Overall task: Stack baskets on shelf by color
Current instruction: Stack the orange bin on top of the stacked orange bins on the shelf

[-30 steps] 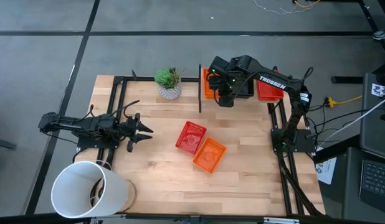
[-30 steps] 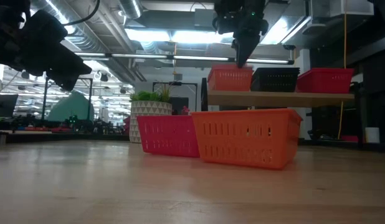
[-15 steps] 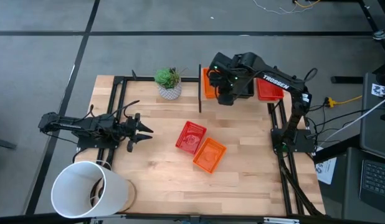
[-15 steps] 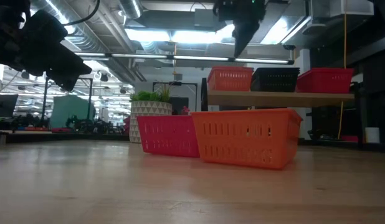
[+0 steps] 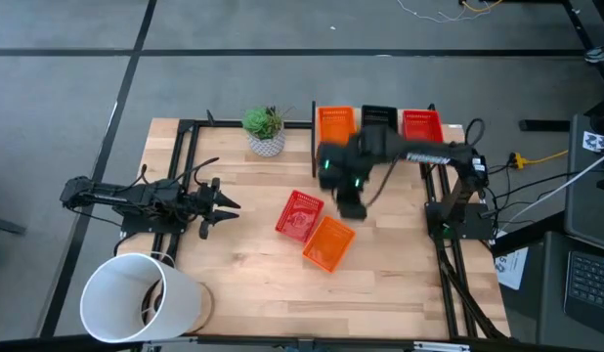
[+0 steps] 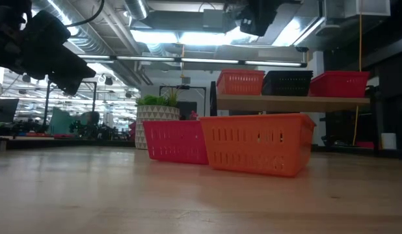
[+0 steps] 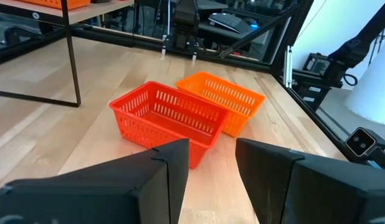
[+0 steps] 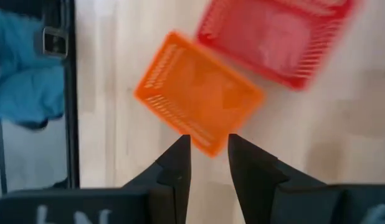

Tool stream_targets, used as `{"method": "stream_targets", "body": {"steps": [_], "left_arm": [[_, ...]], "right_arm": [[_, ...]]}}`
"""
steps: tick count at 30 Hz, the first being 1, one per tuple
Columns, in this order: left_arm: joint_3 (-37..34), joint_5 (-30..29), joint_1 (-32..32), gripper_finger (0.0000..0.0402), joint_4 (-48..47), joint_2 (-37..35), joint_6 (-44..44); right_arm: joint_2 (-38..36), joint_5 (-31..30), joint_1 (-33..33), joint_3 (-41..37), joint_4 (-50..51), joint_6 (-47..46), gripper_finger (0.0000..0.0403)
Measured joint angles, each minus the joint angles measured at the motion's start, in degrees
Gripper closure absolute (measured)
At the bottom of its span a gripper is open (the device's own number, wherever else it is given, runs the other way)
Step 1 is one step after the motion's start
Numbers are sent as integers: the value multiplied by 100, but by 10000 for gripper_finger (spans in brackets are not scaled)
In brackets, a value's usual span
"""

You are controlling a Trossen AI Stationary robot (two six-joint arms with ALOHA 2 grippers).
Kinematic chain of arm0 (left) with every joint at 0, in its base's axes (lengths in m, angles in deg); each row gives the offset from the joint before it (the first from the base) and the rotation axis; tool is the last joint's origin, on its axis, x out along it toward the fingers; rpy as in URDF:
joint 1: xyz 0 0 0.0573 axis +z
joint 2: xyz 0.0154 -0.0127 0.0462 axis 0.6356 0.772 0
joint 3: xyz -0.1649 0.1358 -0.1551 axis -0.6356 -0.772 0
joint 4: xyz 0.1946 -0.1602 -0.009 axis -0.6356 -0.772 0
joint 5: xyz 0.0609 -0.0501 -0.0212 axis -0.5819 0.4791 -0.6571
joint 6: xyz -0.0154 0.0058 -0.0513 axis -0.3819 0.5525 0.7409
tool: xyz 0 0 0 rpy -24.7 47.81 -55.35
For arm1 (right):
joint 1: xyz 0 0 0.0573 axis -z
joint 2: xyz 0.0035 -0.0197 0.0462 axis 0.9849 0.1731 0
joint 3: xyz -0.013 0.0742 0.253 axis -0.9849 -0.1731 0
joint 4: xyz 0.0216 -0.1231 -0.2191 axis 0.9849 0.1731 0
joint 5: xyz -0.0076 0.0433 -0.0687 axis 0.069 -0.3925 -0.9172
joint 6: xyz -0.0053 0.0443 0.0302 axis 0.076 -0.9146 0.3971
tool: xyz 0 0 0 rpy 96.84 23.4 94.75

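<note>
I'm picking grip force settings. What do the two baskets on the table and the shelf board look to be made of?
The orange basket and the red basket look like thin moulded plastic: slotted mesh walls, uniform colour, slightly glossy rims. Probably light and a bit flexible. The shelf board looks like pale wood with a matte finish, much like the table; solid or laminate cannot be told.

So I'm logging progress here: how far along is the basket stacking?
Orange, black and red baskets sit on the shelf. Nothing is held: the right gripper, fingers open, hangs over the loose orange basket. That and the loose red basket remain.
</note>
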Motion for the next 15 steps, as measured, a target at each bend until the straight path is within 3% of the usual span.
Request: {"method": "stream_targets", "body": {"steps": [4,10,12,15], "left_arm": [[0,0,1,276,0,0,0],[0,-2,0,276,0,0,-1],[0,-2,0,276,0,0,0],[0,-2,0,276,0,0,-1]], "right_arm": [[0,3,-659,-878,-1096,-124,297],[4,-8,-1225,-2451,-3685,-587,297],[4,-38,-1289,-2850,-4122,-839,297],[4,-578,-1304,-3281,-4383,-1232,297]]}}
